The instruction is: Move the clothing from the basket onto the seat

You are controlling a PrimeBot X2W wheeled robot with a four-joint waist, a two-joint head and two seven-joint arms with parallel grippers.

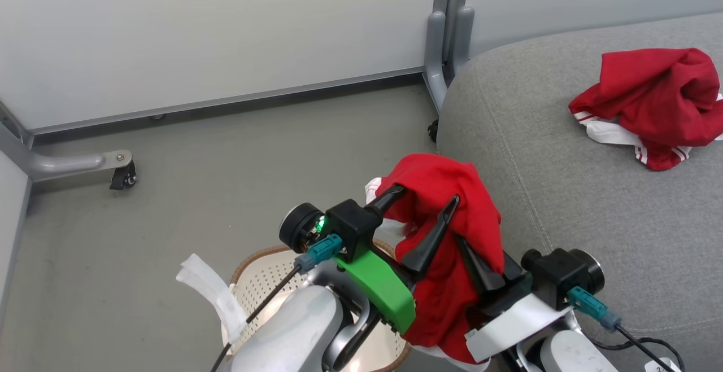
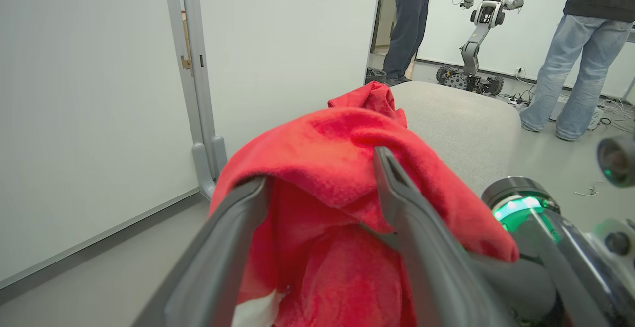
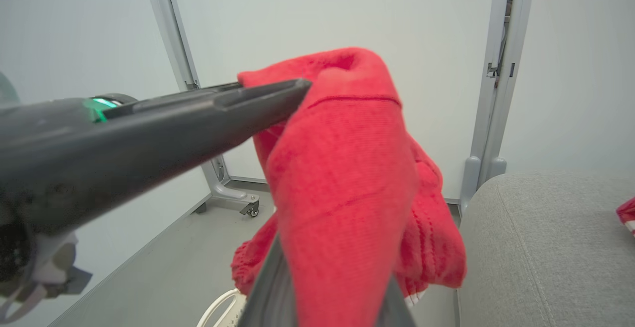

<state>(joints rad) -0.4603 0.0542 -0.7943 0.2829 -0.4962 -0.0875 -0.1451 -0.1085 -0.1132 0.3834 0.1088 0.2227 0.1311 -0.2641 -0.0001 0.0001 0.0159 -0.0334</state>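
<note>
A red piece of clothing hangs above the basket, just left of the seat. My right gripper is shut on this garment from below, its fingertips buried in the fabric. My left gripper stands open, its two fingers spread wide with the cloth draped over and between them. In the right wrist view the garment wraps my own fingers, and a left finger crosses from the left. A second piece of red clothing with white stripes lies crumpled on the seat at the far right.
Pale partition walls stand behind, with a grey post by the seat's corner and a caster foot on the floor at left. A white strip hangs at the basket's rim. Two persons and another robot stand beyond the seat.
</note>
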